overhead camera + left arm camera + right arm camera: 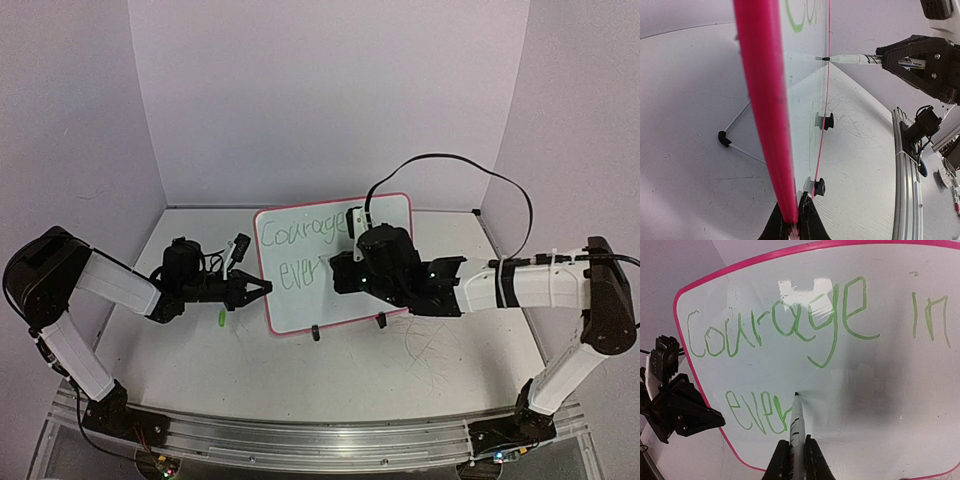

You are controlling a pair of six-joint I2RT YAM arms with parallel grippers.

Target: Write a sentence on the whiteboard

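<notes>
The left gripper [792, 216] pinched the shiny white pink-rimmed whiteboard [880, 405] to keep it steady. The right gripper [795, 449] squeezed a thin white pen [795, 420], writing the green sentence [780, 330].

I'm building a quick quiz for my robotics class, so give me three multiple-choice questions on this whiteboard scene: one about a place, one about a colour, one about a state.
1. Where is the tip of the marker?
A) on the tabletop
B) on the whiteboard, just after "ever"
C) on the board's top rim

2. What colour is the writing?
A) green
B) black
C) blue

3. What is the left gripper doing?
A) hanging open
B) holding a marker
C) clamped on the whiteboard's edge

Answers:
1 B: the right wrist view shows the tip on the board beside "ever".
2 A: the letters are green.
3 C: its fingers pinch the pink rim.
</notes>
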